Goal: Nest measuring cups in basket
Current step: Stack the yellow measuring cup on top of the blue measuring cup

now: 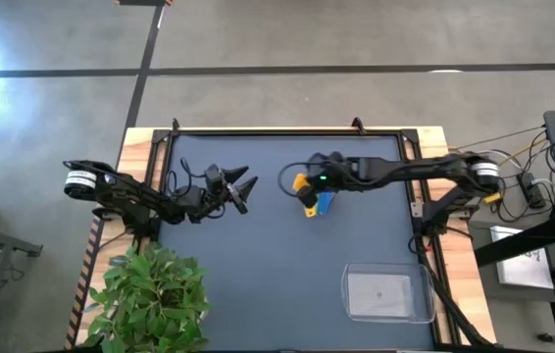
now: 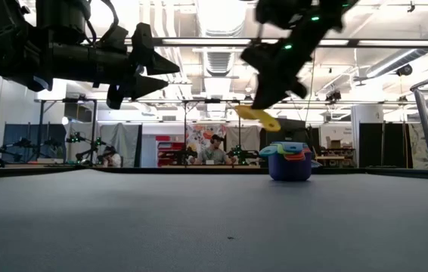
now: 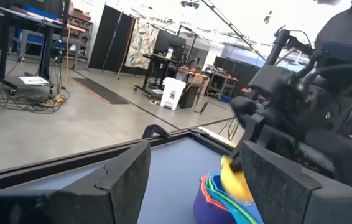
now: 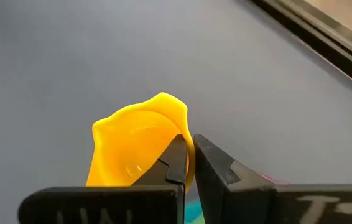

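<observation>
Yellow cup [image 4: 140, 140] is pinched by the right gripper [image 4: 190, 163]; low and left wrist views show it above the nested stack [image 2: 289, 161]. Left gripper [image 1: 243, 187] spread.

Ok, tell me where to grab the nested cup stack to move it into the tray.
Grip the nested cup stack across its purple outer cup, coming from above. It stands upright on the mat, its handles fan out near the rim, so the round body below looks the steadier hold. The right hand must first release the yellow cup.
</observation>
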`<state>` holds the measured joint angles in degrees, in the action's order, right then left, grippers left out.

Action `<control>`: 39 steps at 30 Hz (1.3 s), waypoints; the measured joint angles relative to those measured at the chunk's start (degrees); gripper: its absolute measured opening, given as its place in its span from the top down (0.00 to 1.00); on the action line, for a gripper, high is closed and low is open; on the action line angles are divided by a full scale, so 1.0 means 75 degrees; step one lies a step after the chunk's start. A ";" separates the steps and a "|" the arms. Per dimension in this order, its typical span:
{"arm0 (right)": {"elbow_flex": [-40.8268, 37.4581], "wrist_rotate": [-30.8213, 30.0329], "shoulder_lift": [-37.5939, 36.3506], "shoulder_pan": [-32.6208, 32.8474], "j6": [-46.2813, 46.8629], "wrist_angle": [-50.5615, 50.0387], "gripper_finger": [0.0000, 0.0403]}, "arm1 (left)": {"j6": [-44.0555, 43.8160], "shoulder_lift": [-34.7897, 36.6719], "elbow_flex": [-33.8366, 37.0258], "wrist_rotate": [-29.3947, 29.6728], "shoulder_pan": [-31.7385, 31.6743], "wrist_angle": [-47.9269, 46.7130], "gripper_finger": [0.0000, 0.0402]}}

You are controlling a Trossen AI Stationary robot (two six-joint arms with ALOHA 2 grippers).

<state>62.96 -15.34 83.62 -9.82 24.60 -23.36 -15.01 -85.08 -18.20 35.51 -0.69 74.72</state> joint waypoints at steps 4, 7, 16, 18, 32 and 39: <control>-0.1064 -0.0307 -0.1034 -0.0243 0.1195 0.0287 0.98 | -0.0082 0.0000 0.0000 -0.0006 0.0000 -0.0015 0.42; -0.1713 -0.0324 -0.1604 -0.0504 0.1895 0.0356 0.98 | -0.0163 -0.0003 0.0000 -0.0114 0.0000 -0.0030 0.42; -0.2591 -0.0305 -0.2076 -0.0982 0.3028 0.0388 0.97 | -0.0477 -0.0009 0.0003 -0.0434 0.0229 -0.0205 0.42; -0.2591 -0.0300 -0.2034 -0.0979 0.3190 0.0411 0.97 | -0.0473 -0.0009 0.0003 -0.0433 0.0340 -0.0158 0.42; -0.2620 0.0502 -0.1868 -0.0930 0.3835 0.0351 0.95 | -0.0531 -0.0009 0.0003 -0.0431 0.0962 -0.0432 0.42; -0.2620 0.0502 -0.1867 -0.0930 0.3801 0.0346 0.76 | -0.0640 -0.0009 0.0003 -0.0428 0.1218 -0.0640 0.42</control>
<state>43.31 -11.57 69.62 -16.80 53.11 -20.76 -19.81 -85.14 -18.17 32.29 8.45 69.92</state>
